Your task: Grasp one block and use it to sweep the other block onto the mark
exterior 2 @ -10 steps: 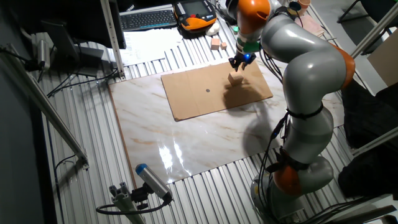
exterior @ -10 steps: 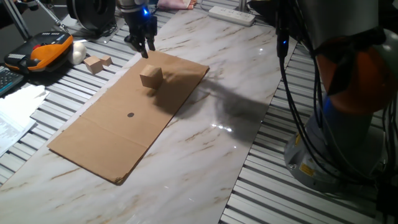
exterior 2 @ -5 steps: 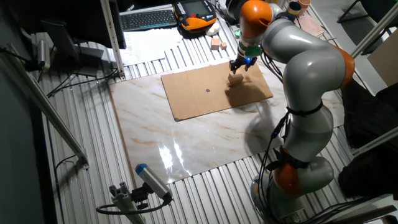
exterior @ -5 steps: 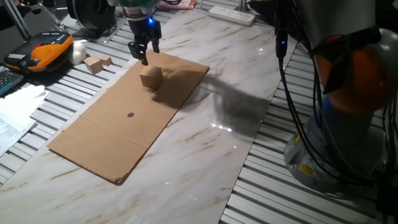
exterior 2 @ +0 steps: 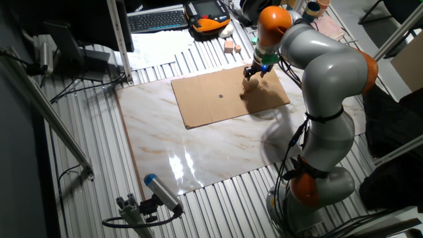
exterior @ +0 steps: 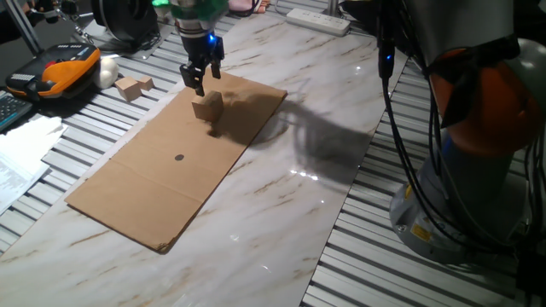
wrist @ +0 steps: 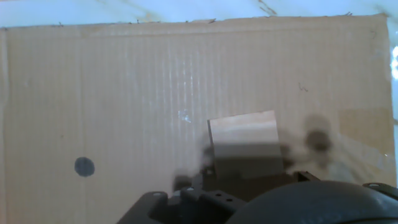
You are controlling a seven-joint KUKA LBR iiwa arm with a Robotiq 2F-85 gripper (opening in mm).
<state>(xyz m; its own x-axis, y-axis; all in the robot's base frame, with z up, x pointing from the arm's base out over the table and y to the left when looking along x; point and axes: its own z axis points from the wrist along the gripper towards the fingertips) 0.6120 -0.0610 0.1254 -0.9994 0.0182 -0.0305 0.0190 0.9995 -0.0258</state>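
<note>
The pale tan wooden cube (exterior: 207,106) stands on the brown cardboard sheet (exterior: 145,192), near its far end. It also shows in the other fixed view (exterior 2: 249,84) and in the hand view (wrist: 242,134). The mark (exterior: 179,157) is a small dark dot on the cardboard, a short way from the cube toward the sheet's middle (exterior 2: 221,96) (wrist: 84,166). My gripper (exterior: 202,79) hangs just above and behind the cube (exterior 2: 255,71), its fingers apart and holding nothing. The fingers show at the bottom of the hand view.
Two smaller tan wooden pieces (exterior: 134,86) lie on the ribbed surface left of the cardboard (exterior 2: 230,46). An orange device (exterior: 68,64) and a keyboard (exterior 2: 158,20) lie beyond them. A white power strip (exterior: 317,19) is at the back. The arm's base and cables (exterior: 461,196) stand right.
My gripper has moved almost straight down, from higher up to just over the cube. The cube and the mark have not moved.
</note>
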